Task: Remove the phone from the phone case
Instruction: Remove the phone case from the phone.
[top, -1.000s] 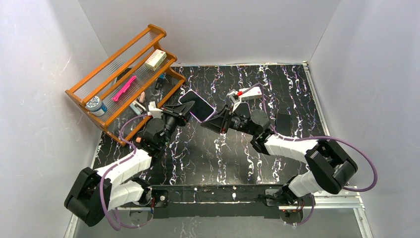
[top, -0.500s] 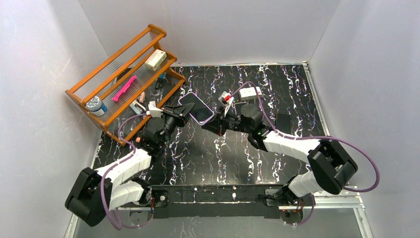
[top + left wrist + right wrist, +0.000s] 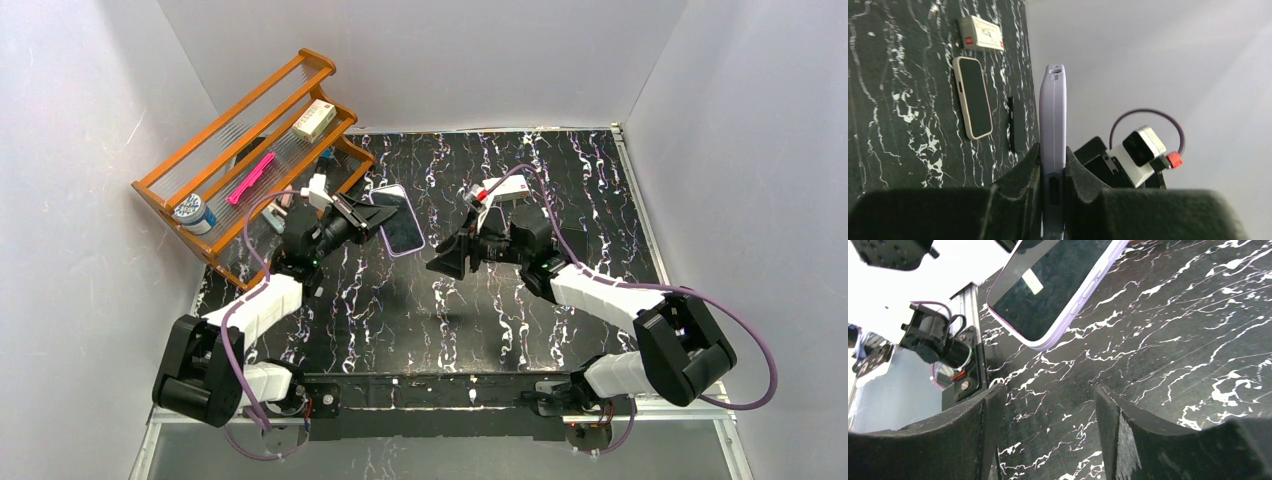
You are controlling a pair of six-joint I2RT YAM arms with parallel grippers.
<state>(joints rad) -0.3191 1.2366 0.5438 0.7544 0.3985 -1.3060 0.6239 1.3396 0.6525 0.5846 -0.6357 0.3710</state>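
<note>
Right tool [image 3: 447,262] backed off, spread, left tool [image 3: 1053,172] clenched on smooth lilac phone case [image 3: 1053,115], glossy phone [image 3: 1048,280] inside

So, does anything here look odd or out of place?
Only the lilac-cased phone: the left claw pinches it edge-on by one long side, apparently off the table. The right claw is open and empty, apart from it. Nothing looks spilled or broken.

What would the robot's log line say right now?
left gripper: shut on phone | right gripper: open, empty | case: not yet off
</note>
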